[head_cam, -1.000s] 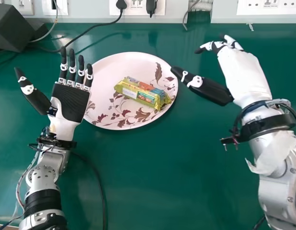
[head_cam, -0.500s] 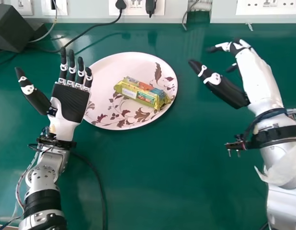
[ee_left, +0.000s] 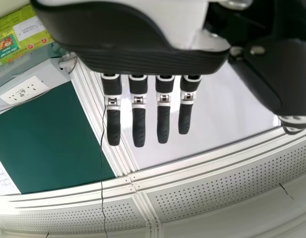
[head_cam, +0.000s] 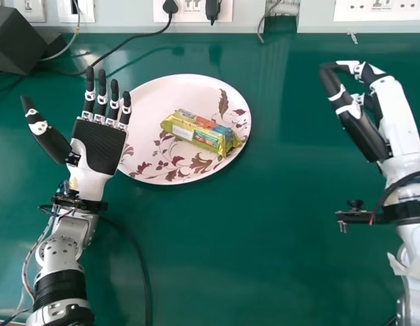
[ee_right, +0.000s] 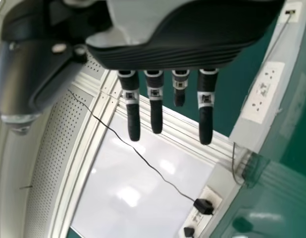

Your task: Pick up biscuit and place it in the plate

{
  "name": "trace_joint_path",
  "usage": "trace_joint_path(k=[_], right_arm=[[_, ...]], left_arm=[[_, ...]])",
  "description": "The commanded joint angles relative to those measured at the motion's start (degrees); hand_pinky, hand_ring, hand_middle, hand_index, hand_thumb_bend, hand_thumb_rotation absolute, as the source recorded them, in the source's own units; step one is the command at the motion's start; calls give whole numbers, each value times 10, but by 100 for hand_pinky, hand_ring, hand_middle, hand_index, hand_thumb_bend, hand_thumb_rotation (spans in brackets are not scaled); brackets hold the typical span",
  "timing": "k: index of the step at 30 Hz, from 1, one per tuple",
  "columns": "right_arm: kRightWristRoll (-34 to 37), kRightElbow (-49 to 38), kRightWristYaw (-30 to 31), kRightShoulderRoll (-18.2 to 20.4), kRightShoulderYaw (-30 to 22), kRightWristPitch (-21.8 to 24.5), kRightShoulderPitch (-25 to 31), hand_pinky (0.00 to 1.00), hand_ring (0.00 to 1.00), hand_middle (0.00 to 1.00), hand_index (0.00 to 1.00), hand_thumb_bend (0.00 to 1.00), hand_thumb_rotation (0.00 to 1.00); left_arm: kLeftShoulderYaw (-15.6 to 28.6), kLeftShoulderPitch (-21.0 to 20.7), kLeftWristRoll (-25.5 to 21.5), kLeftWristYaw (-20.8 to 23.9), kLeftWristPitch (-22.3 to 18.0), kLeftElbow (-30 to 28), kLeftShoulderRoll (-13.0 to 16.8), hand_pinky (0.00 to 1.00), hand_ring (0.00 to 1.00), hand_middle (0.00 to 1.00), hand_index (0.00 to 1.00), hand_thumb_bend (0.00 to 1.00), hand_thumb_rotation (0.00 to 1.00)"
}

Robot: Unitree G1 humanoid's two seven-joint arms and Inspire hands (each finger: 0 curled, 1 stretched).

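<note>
1. The biscuit [head_cam: 201, 132] is a small oblong packet in a shiny yellow wrapper, with a white label and patches of orange, red, blue and green
2. It lies on the plate [head_cam: 155, 102], slanting from far left to near right, its near end close to the right rim
3. The plate is round and pale pink, with brown and dark red leaf sprays, flat on the green table [head_cam: 264, 238]

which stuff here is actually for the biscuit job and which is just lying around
For the job:
- biscuit packet, lying on the plate
- plate
- left hand and right hand, both away from the packet

Just lying around:
- dark box
- black cable
</note>
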Motion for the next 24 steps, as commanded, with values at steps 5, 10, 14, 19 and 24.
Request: trace_joint_path(k=[5, 10, 14, 19, 24], right_arm=[[49, 15, -8, -3, -19, -45, 20, 54, 69, 81, 73, 100, 72], [71, 27, -18, 2, -26, -66, 28, 54, 70, 82, 73, 98, 70], [91, 37, -22, 2, -29, -85, 33, 53, 69, 81, 73, 98, 71], [167, 63, -11, 12, -36, -116, 39, 54, 70, 83, 74, 98, 70], [220, 87, -12, 27, -37, -144, 48, 53, 69, 83, 73, 98, 70]], left_arm=[[2, 53, 13, 10, 1, 18, -12, 66, 72, 80, 86, 94, 84], [1, 52, 11, 4, 3, 21, -10, 63, 70, 79, 85, 98, 86], [1, 53, 11, 7, 1, 17, -10, 60, 68, 77, 85, 100, 88], [2, 55, 8, 5, 8, 16, -7, 60, 68, 78, 85, 98, 87], [4, 59, 7, 11, 8, 9, -8, 65, 71, 80, 86, 94, 83]])
